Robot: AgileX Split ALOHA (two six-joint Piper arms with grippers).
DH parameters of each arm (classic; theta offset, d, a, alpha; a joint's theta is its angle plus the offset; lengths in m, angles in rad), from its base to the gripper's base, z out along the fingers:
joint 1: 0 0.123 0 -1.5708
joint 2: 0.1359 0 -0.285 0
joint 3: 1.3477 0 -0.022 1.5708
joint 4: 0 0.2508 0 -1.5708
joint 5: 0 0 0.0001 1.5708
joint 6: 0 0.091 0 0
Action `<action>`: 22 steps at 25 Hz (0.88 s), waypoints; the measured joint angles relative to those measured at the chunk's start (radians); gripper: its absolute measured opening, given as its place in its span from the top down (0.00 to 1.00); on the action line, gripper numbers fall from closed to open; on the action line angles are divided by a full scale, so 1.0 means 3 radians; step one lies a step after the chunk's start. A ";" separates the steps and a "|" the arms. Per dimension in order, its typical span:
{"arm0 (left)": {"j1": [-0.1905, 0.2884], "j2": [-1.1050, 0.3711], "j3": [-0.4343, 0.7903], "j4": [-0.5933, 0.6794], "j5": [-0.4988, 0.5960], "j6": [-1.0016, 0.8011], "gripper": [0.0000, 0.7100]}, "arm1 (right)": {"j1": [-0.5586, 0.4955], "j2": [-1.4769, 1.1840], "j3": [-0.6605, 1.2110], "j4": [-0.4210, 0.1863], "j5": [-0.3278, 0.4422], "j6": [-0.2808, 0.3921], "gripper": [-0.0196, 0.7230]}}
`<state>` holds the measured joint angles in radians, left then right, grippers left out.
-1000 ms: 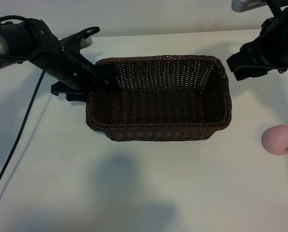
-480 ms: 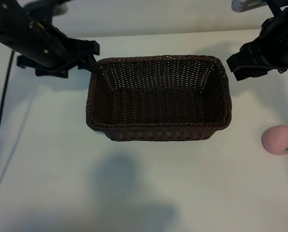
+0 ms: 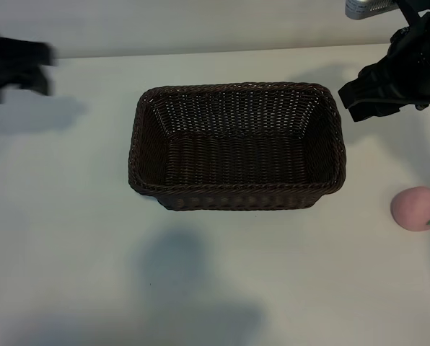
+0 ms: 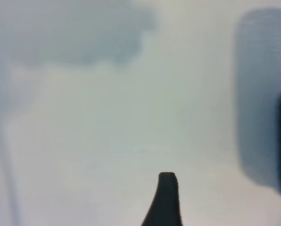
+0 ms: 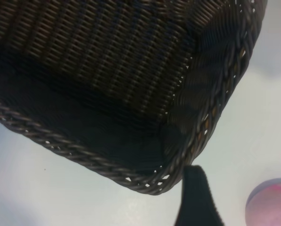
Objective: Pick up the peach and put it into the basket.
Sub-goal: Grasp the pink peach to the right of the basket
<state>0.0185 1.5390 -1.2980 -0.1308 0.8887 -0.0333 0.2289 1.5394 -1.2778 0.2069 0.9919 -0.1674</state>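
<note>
**Peach on table, basket empty**

Right gripper [image 3: 359, 97] hovers at the basket's [image 3: 237, 198] 2 o'clock corner, jaws parted, nothing between them, touching nothing. Peach [image 3: 416, 208] lies on the table [image 3: 200, 288] at the gripper's 5 o'clock, apart from it and just off the basket's 4 o'clock end, leaf mark facing 4 o'clock. Basket's long axis runs 9 to 3. Left gripper [image 3: 16, 68] at 10 o'clock, wide apart, holding nothing.

Looks like a robot test bench in a lab rather than a home. Shows a plain white surface [image 3: 222, 274] against a bare pale wall, black robot arms reaching in from both far corners, and only staged props: a wicker basket [image 3: 237, 196] and a toy peach [image 3: 415, 207].
</note>
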 joint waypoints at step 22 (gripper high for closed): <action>0.0754 -0.3039 0.0476 0.0199 0.0824 0.0335 0.15 | 0.0000 0.0000 0.0000 -0.0003 0.0003 -0.0006 0.36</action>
<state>0.2446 0.6272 -1.1552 -0.0712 1.1360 0.0672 0.2289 1.5394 -1.2778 0.2060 0.9926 -0.1693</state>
